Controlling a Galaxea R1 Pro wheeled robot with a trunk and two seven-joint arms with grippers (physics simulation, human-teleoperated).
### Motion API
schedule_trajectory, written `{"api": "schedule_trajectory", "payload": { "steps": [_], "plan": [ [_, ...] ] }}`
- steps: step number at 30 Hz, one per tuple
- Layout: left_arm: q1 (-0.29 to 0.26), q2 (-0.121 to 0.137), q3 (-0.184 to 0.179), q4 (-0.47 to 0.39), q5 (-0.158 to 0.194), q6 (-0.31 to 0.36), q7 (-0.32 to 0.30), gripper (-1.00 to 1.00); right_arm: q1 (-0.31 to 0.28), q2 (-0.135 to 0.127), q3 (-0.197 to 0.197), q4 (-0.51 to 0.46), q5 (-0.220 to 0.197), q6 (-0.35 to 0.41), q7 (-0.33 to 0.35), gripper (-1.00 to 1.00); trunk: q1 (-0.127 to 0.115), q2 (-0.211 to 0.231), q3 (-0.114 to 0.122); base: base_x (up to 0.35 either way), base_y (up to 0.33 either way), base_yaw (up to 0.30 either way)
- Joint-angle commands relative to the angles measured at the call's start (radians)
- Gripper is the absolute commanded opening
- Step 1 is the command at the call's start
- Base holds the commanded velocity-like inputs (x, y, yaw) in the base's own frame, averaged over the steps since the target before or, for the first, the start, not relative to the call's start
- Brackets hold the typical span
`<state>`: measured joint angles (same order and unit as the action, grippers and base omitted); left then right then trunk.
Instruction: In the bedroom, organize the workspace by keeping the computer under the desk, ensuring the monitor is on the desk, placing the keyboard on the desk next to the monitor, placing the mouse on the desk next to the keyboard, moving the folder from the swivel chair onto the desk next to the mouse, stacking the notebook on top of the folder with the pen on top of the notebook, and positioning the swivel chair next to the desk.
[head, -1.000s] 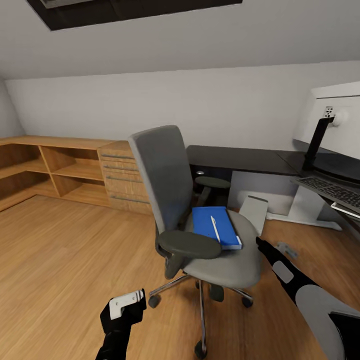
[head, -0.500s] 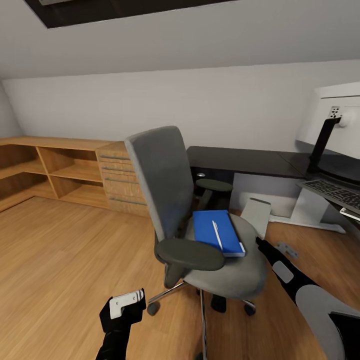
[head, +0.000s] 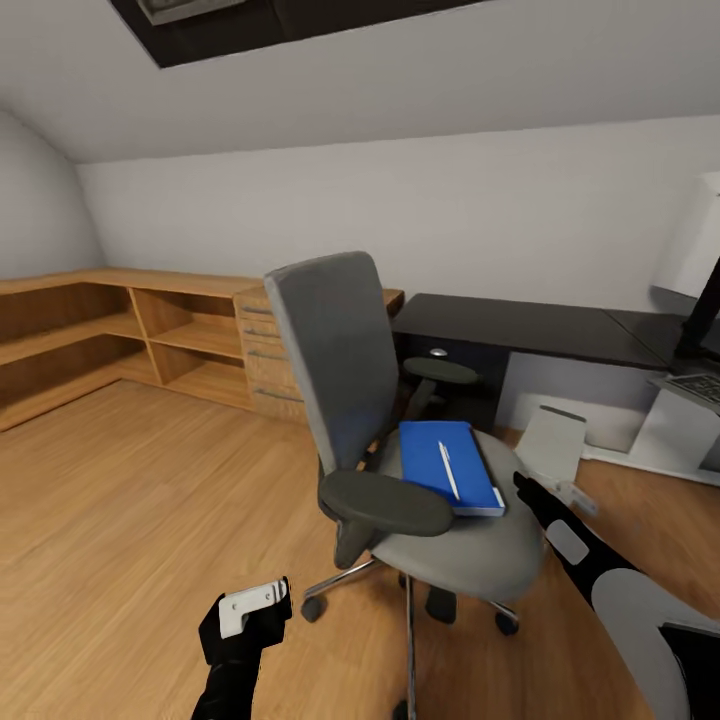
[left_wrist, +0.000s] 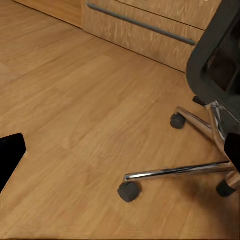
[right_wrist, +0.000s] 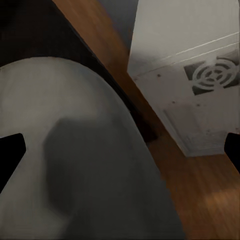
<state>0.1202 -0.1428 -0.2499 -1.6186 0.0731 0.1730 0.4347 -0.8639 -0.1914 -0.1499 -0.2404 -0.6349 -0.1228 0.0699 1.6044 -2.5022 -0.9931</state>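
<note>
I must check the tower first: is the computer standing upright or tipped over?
Upright: the computer stands on the floor beside the desk, its narrow white top facing up.

Floor (head: 130, 500): light wood planks, across the whole room.
Cabinet (head: 150, 330): light wood, open shelves at left, drawer stack with grey bar handles at its right end, against far wall.
Wall (head: 450, 220): plain white, far side.
Ceiling (head: 400, 70): sloped, white.

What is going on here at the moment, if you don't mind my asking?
The robot faces the swivel chair in front of the desk. A blue folder lies on the seat with a pen on top. The right gripper is beside the seat edge, holding nothing; the left gripper hangs low over the floor. The computer stands by the desk.
</note>
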Motion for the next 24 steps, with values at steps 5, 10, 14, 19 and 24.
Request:
{"api": "schedule_trajectory", "payload": {
  "steps": [5,10,14,19,24],
  "plan": [
    [-0.001,0.0,-0.002,-0.001,0.007,0.003,0.006,1.0,0.0,0.0,0.015,0.01,-0.016,-0.003,0.008,1.0,0.0,0.0,-0.001,0.175,0.0,0.249],
    [-0.001,0.0,-0.002,-0.001,0.007,0.003,0.006,1.0,0.0,0.001,0.015,0.011,-0.016,-0.003,0.008,1.0,0.0,0.0,-0.001,0.119,0.0,0.241],
    [-0.001,0.0,-0.002,-0.001,0.007,0.003,0.006,1.0,0.0,0.0,0.015,0.011,-0.016,-0.003,0.008,1.0,0.0,0.0,-0.001,0.012,0.0,0.24],
    [-0.001,0.0,-0.002,-0.001,0.007,0.003,0.006,1.0,0.0,0.001,0.015,0.01,-0.016,-0.003,0.008,1.0,0.0,0.0,-0.001,0.001,0.0,0.24],
    [-0.001,0.0,-0.002,-0.001,0.007,0.003,0.006,1.0,0.0,0.0,0.015,0.01,-0.016,-0.003,0.008,1.0,0.0,0.0,-0.001,0.0,0.0,0.24]
  ]
}}
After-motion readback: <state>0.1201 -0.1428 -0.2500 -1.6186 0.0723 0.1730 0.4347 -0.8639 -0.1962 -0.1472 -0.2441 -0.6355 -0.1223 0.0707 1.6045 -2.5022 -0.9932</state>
